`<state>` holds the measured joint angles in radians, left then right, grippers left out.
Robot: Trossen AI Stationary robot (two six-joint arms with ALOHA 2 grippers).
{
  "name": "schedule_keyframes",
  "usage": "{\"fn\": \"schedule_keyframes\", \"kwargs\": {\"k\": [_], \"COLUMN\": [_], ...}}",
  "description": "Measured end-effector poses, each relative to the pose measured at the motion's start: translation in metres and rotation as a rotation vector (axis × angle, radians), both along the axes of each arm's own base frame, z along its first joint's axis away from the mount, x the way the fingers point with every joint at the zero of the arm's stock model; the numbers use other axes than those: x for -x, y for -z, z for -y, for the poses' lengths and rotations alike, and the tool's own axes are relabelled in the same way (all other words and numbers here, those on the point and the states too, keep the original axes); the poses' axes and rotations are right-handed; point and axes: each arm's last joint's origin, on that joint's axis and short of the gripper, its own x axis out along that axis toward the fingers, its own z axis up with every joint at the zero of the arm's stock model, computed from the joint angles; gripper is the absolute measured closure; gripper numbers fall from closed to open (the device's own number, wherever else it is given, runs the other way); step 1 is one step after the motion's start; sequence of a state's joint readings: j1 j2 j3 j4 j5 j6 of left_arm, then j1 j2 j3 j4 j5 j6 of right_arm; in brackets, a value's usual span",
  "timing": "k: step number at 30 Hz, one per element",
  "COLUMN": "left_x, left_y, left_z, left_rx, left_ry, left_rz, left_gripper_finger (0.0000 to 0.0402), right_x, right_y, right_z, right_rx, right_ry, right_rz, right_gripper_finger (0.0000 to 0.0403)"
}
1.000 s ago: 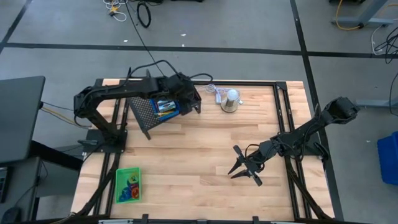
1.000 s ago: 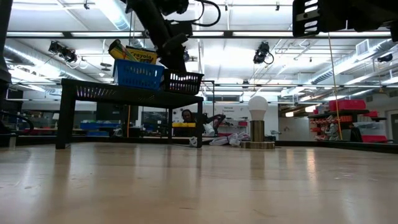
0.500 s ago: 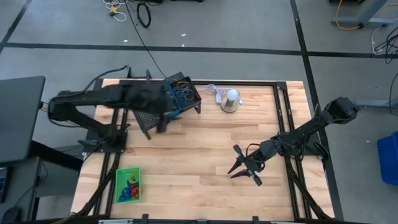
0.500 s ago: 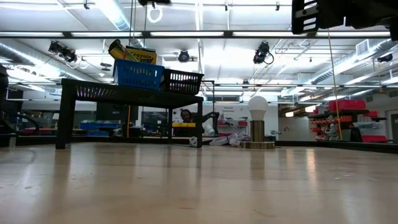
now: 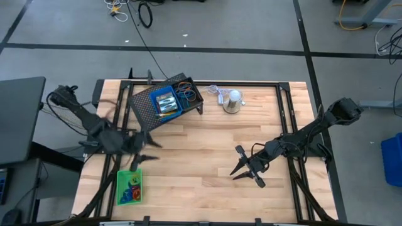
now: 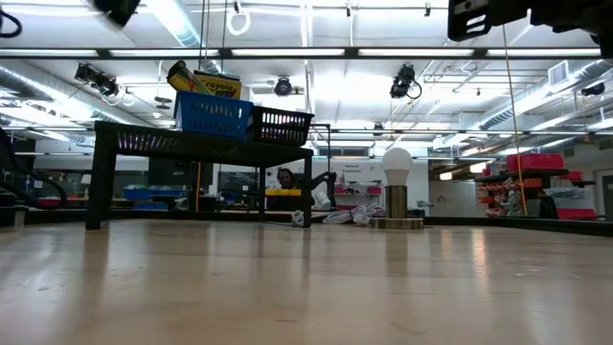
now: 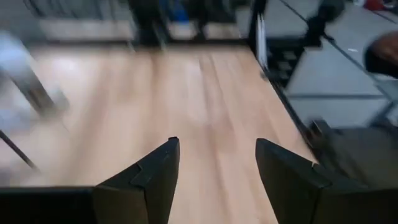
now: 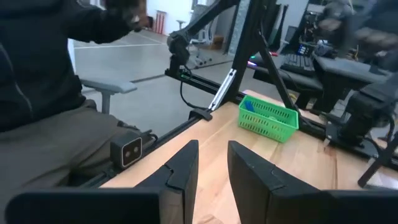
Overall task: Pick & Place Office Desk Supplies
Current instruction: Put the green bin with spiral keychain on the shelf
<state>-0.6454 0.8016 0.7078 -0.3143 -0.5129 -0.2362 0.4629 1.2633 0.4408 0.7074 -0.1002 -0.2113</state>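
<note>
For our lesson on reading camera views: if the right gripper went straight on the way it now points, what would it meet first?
Probably the green tray: it lies ahead of the right gripper, a little off its centre line, with bare table between. Depth is unclear.

One camera is looking straight down at the whole worktop (image 5: 201,157). Another is peeking across it from its top. Both are seeing the blue tray (image 5: 164,103).

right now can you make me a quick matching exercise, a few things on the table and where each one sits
Things:
1. blue tray
2. green tray
3. silver dome-shaped thing
4. right gripper

Places:
A. on the large black mesh rack
B. near the table's front left corner
C. over bare wood right of centre
D. beside the rack, at the far edge

Pairs: 1-A, 2-B, 3-D, 4-C
</note>
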Motion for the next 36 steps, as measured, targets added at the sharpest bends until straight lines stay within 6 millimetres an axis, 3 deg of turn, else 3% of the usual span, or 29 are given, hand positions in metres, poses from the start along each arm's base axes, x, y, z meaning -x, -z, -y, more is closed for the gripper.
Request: {"fn": "schedule_keyframes", "kwargs": {"k": [4, 9, 19, 25, 36], "left_x": [0.014, 0.023, 0.041, 0.048, 0.044], "left_y": [0.039, 0.064, 0.082, 0.091, 0.082], "left_z": [0.017, 0.046, 0.111, 0.144, 0.181], "left_rx": [0.18, 0.29, 0.418, 0.472, 0.378], "left_ry": [0.013, 0.038, 0.018, -0.036, -0.192], "left_rz": [-0.138, -0.277, -0.446, -0.634, -0.909], "left_gripper_finger": [0.0184, 0.0185, 0.0185, 0.0189, 0.02], "right_x": [-0.001, -0.002, -0.002, -0.002, -0.003], "right_y": [0.0, 0.0, 0.0, 0.001, 0.004], "right_z": [0.001, 0.003, 0.004, 0.005, 0.007], "right_rx": [-0.013, -0.015, -0.057, -0.053, -0.015], "right_ry": [0.059, 0.116, 0.163, 0.208, 0.247], "right_rz": [-0.008, -0.009, -0.031, -0.043, -0.055], "right_gripper_finger": [0.0307, 0.0307, 0.0307, 0.0307, 0.0306]}}
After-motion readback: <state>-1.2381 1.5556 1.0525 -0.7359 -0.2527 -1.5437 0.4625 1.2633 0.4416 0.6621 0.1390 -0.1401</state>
